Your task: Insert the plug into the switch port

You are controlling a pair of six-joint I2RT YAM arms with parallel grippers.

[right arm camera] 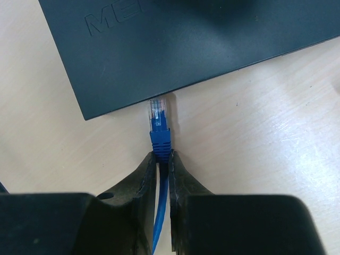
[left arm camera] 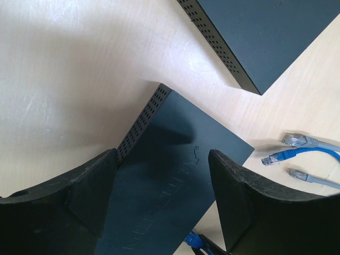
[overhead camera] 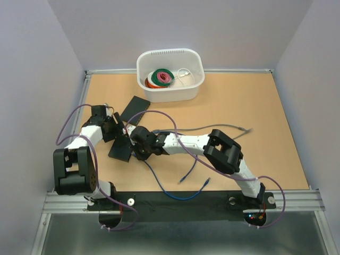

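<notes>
- Grip: the right claw (right arm camera: 163, 159) is pinched nearly shut on the rear of the blue plug (right arm camera: 158, 114), and the blue cable (right arm camera: 159, 212) runs back between its fingers.
- The plug lies flat, just above or on the counter (overhead camera: 265, 133). It points straight at the near edge of the black switch (right arm camera: 186, 48).
- Its clear tip reaches that edge. The port face is hidden from above, so I cannot tell whether the tip has gone in.
- The left claw (left arm camera: 162, 180) stands wide open over the same switch, one finger at the vented side and the other at the opposite edge. Whether the fingers press on the casing cannot be told.
- A second black switch (left arm camera: 265, 37) lies apart from the first, farther up the counter.
- Three loose plugs lie close together beside the switch in the left wrist view: one grey (left arm camera: 297, 139), one blue (left arm camera: 276, 158), one grey (left arm camera: 298, 174).
- At the far edge of the counter sits a white basket (overhead camera: 170, 94) holding coiled cables (overhead camera: 160, 78).
</notes>
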